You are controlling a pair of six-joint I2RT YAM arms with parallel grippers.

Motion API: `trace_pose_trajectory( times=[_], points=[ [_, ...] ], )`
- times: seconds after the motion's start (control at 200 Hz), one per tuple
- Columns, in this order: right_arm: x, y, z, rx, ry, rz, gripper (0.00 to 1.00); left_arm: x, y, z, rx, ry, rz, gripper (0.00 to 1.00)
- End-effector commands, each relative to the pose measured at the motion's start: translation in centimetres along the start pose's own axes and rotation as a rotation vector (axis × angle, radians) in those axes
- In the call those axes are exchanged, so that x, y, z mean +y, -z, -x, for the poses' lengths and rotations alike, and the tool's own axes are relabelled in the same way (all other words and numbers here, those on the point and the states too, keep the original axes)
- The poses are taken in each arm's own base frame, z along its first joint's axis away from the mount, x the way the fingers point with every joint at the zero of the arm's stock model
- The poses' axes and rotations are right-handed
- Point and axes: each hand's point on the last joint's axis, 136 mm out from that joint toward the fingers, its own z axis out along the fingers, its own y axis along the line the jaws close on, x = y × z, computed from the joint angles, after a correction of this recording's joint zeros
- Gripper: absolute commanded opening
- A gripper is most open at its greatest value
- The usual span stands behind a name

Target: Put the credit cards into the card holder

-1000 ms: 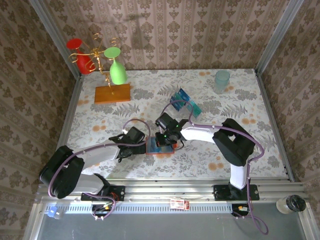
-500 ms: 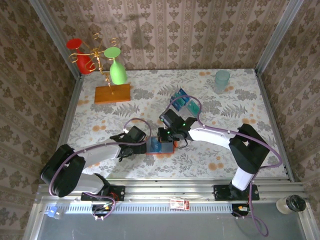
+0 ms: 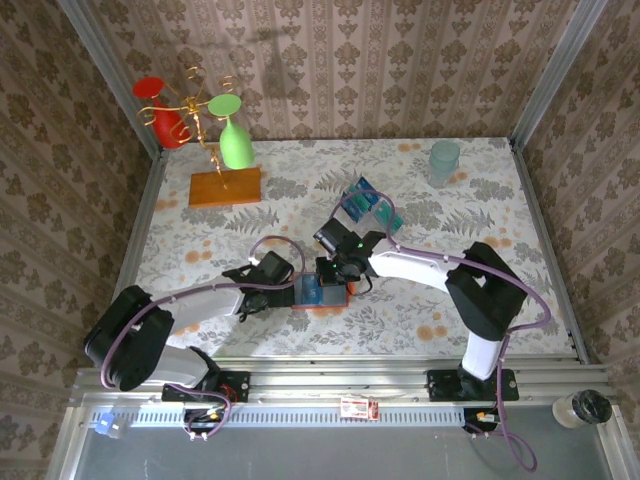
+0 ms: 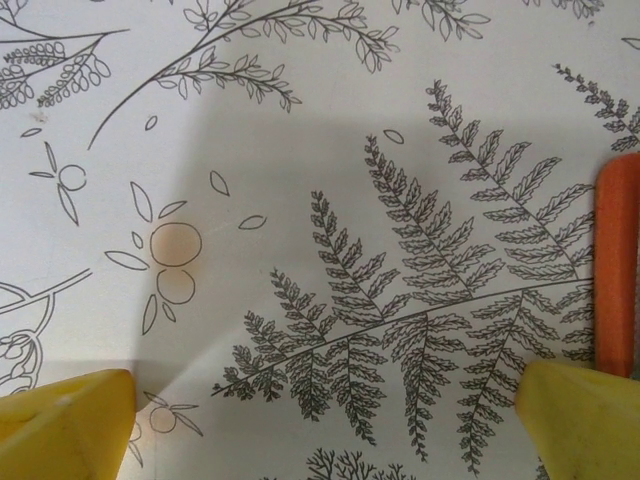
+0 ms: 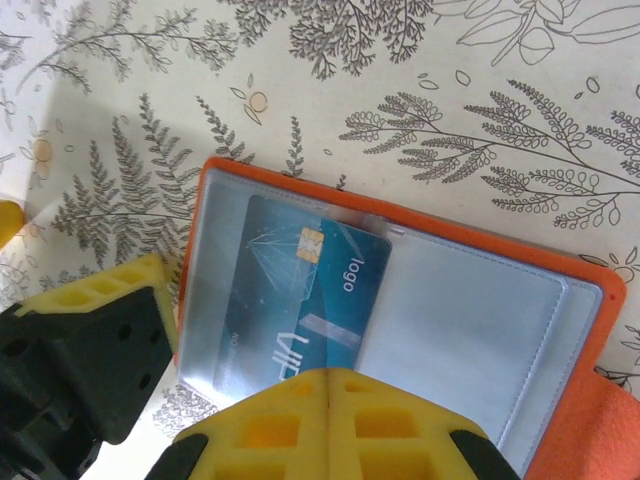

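The card holder lies open on the fern-printed table, near the front edge and between both grippers. A teal credit card lies in its left half (its lower end is hidden, and how deep it sits under the clear pocket is hard to judge). The right gripper has its yellow fingers pressed together over that card, clasping nothing visible. The left gripper is spread wide and empty, one finger just beside the holder's orange edge, which is cut off by the frame.

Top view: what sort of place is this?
Probably a staged robot test booth, not a home: wallpapered panels in a metal frame, a fern-print tablecloth, two arms bolted to a rail.
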Motion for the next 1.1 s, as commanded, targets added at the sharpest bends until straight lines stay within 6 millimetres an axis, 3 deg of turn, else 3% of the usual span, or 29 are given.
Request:
trace_pose_trajectory(
  times=[0.0,0.53,1.095],
  points=[
    [0.0,-0.9,-0.5,0.033,0.021,-0.015,0.00,-1.6,-1.3,-2.3,0.096,-0.046,-0.069,1.00],
    [0.1,-3.6,-1.9,0.089,0.009,-0.007,0.00,-1.4,-1.9,-3.5,0.122,-0.058,-0.069,1.00],
    [2.8,-4.6,-1.7,0.111,0.037,0.031,0.00,-1.4,-1.7,-3.6,0.117,-0.059,-0.077,1.00]
  ],
)
